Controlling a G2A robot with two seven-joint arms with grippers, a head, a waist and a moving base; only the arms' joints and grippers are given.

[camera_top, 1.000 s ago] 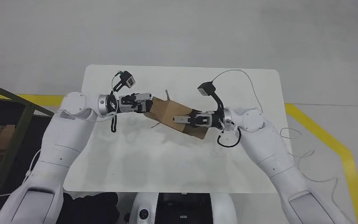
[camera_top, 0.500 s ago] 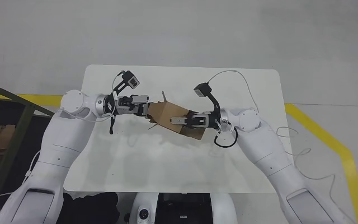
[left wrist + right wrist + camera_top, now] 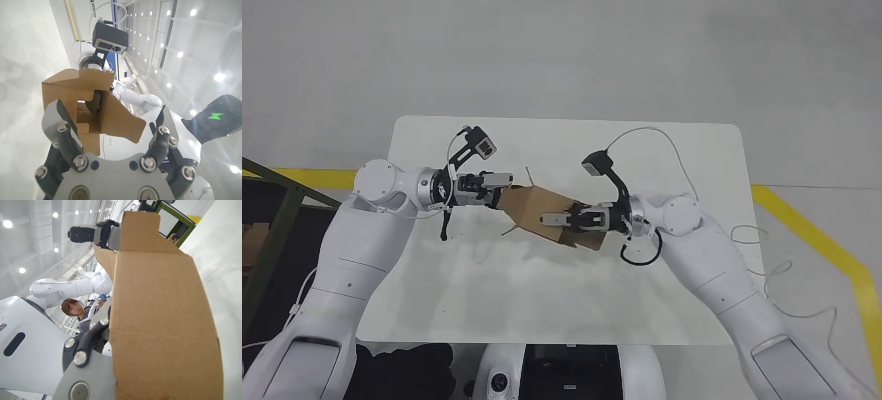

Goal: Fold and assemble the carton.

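Observation:
The brown carton [image 3: 542,207] hangs partly folded above the middle of the white table, its flaps loose. My right gripper [image 3: 565,216] is shut on one carton wall; in the left wrist view one dark pad [image 3: 94,102] shows inside the carton [image 3: 62,89]. That wall [image 3: 160,313] hides the right fingers in the right wrist view. My left gripper [image 3: 504,187] sits at the carton's other end. It stands open [image 3: 109,115], with a loose flap [image 3: 121,123] between its fingers, not clamped. The right wrist view catches it [image 3: 102,237] beyond the carton's far edge.
The white table [image 3: 442,300] has bare room all around the carton. A dark green frame [image 3: 262,210] stands off the table beyond the left arm. A thin white cable [image 3: 672,140] loops over the table behind the right arm.
The right gripper has carried the carton a little toward the left arm. The left wrist has turned slightly, its open fingers now closer around the carton's end flap.

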